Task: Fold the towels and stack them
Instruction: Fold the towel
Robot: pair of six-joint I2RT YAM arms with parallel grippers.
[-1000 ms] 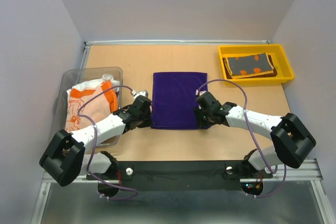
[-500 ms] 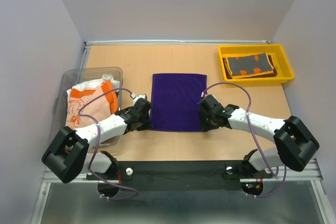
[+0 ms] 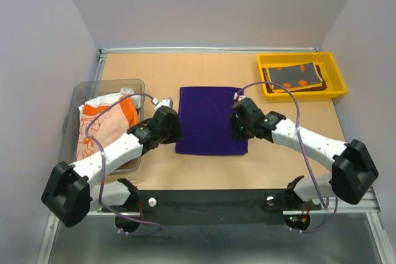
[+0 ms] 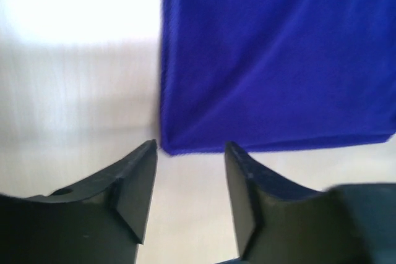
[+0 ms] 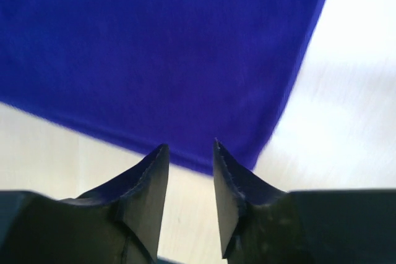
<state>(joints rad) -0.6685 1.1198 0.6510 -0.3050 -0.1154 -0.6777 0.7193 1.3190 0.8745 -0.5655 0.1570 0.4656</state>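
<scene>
Our left gripper (image 4: 189, 153) hangs with its jaws parted and empty just short of the purple towel's (image 3: 210, 120) near left corner. Our right gripper (image 5: 187, 153) does likewise near the near right corner, jaws apart with nothing between them. We judge this towel light, limp and fuzzy, lying flat as a rectangle mid-table on the smooth tan table (image 3: 161, 69). It should drape when lifted, so we would pinch it at corners or along an edge. Far right, folded patterned towels (image 3: 294, 77) sit in a rigid yellow tray (image 3: 334, 91). An orange-and-white towel (image 3: 102, 125) lies crumpled in the clear bin (image 3: 105, 85) at left.
</scene>
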